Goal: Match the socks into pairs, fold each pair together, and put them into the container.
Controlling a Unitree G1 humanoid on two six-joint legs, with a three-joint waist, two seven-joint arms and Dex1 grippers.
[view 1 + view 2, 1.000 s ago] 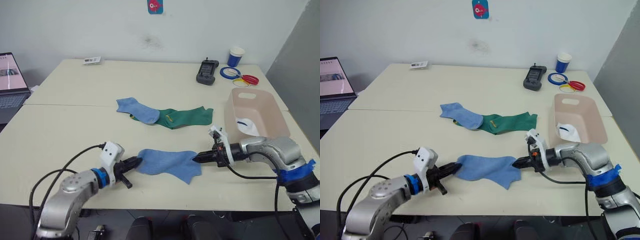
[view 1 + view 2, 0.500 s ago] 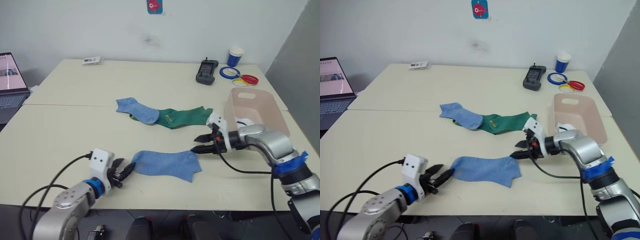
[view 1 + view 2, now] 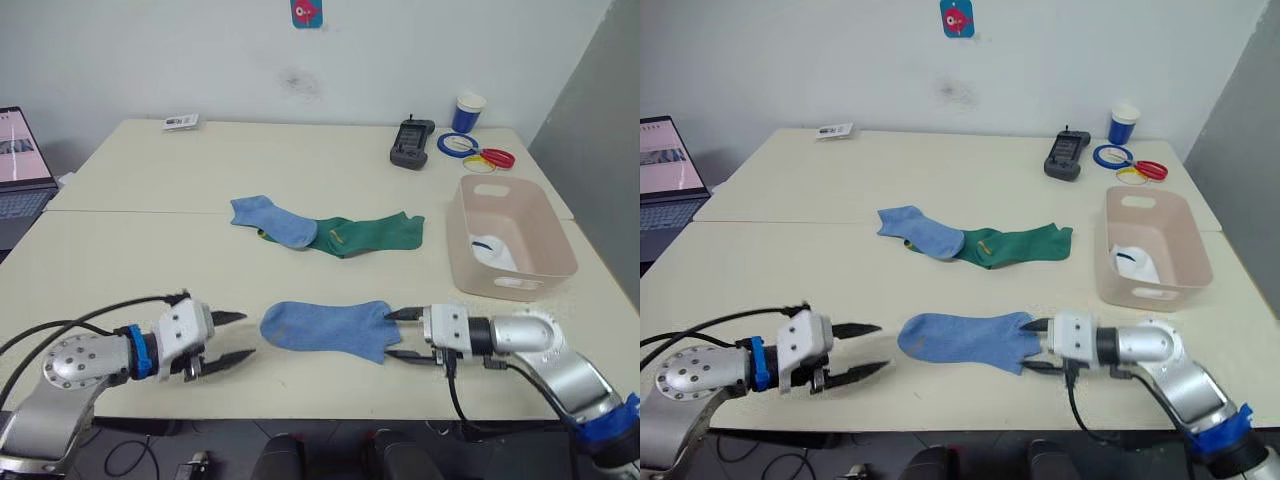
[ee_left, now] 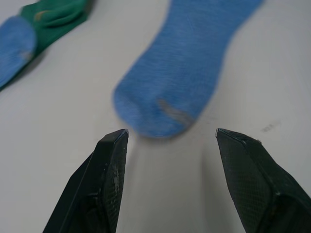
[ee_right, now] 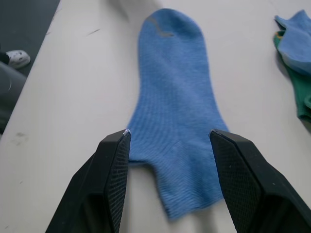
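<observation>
Here the left claw [image 3: 227, 335] hovers spread wide, its fingers pointing at the toe of a light blue sock [image 3: 325, 327] that lies flat on the worktop [image 3: 130, 260] just ahead of it. The right claw [image 3: 400, 335] is released too, and its 2 fingers straddle the cuff end, 1 on each side, low over the surface.

To do this step well, I would say each claw should come down on its own end of the sock, pinch only that fabric, and lift both ends evenly so it carries flat towards its mate. That second light blue sock [image 3: 272, 220] lies well beyond both claws, resting partly over the green socks [image 3: 372, 234]. Those green ones should not be dragged along.

The container [image 3: 510, 249] sits beyond the right claw and off to its outer side, with a white sock [image 3: 494, 252] inside.

No writing is readable from here; a small sticker on the wall [image 3: 306, 12] and a card [image 3: 181, 122] at the far edge are too small to make out.
</observation>
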